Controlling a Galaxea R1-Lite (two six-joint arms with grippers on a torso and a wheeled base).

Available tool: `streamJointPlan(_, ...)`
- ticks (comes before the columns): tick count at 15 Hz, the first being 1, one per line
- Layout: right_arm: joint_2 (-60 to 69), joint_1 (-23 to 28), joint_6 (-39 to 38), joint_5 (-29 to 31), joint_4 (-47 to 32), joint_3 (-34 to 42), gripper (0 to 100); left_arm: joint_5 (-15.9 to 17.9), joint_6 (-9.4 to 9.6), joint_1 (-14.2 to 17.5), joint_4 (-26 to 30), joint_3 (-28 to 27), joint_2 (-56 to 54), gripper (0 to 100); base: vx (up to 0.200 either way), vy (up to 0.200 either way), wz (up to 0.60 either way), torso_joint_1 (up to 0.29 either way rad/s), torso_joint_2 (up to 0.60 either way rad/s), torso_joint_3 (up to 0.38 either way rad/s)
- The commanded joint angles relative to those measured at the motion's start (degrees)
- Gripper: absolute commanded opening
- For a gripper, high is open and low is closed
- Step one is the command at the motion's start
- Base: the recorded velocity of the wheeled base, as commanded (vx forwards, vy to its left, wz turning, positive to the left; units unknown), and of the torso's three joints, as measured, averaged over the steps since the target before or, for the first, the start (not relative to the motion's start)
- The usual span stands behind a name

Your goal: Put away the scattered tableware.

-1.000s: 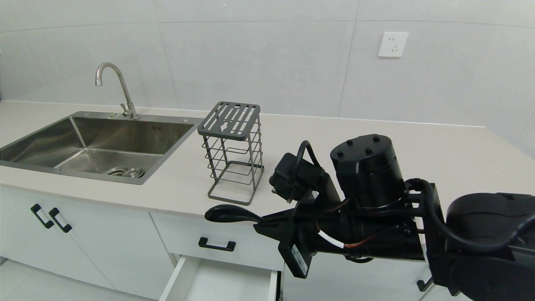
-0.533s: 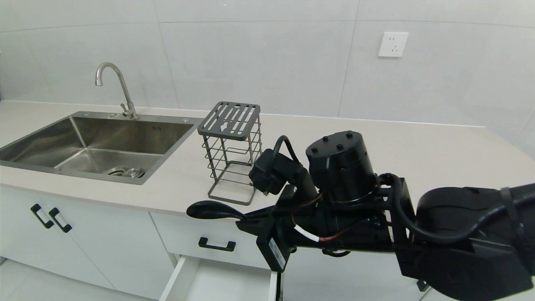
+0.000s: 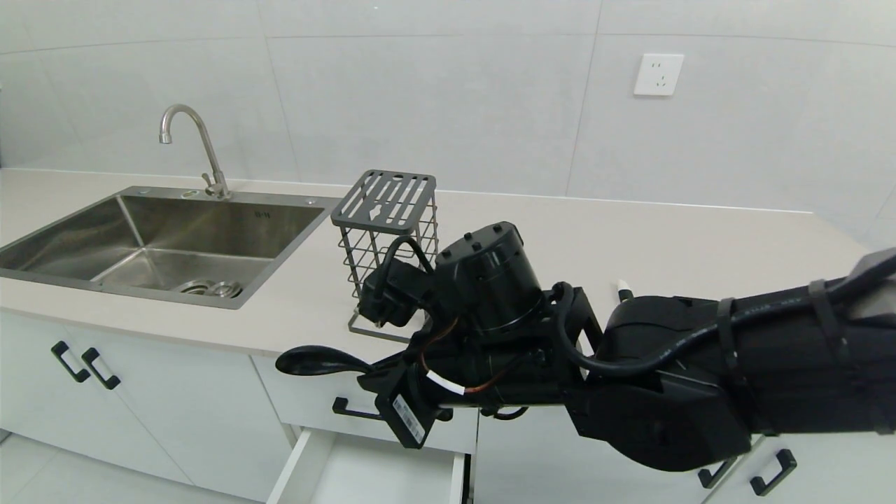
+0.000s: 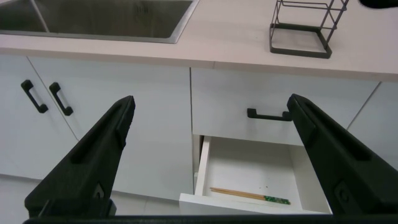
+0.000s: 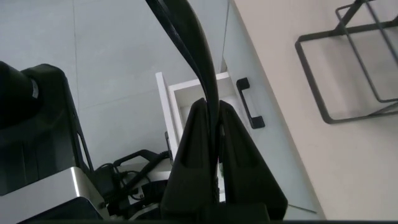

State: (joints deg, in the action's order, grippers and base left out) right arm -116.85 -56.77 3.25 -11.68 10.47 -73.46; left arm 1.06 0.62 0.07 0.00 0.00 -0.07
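Right tool [image 5: 211,115]: clamped on black spoon [image 3: 318,360], bowl beyond its tips.
Left tool [image 4: 211,102]: fingers spread; open drawer [image 4: 202,165] holding chopsticks [image 4: 245,195] ahead.

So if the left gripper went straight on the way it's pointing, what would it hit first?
Probably the closed drawer front, above the open drawer: the left gripper, fingers open, faces it. Depth is unclear, so it might meet the countertop edge just above instead.

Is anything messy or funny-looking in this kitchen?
Nothing is spilled or broken. The only odd bits: the drawer under the counter hangs open with chopsticks inside, and the right claw holds a black spoon in the air.
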Motion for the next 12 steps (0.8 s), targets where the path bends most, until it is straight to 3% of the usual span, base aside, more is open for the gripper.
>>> streamJointPlan(1,-1.45,-0.71,0.26,-0.01,0.16,-0.19,0,-0.01,-0.01,0.01,0.0,0.0,0.07,100,0.0,0.0,0.0,0.0,0.0,0.0)
streamJointPlan(5,-1.63,-1.15,0.44,-0.19,0.25,-0.1,0,-0.01,-0.01,0.01,0.0,0.0,0.07,100,0.0,0.0,0.0,-0.027,0.06,0.03)
streamJointPlan(12,-2.77,-1.15,0.44,-0.01,0.25,-1.77,0,-0.01,-0.01,0.01,0.0,0.0,0.07,100,0.0,0.0,0.0,-0.242,0.47,0.227)
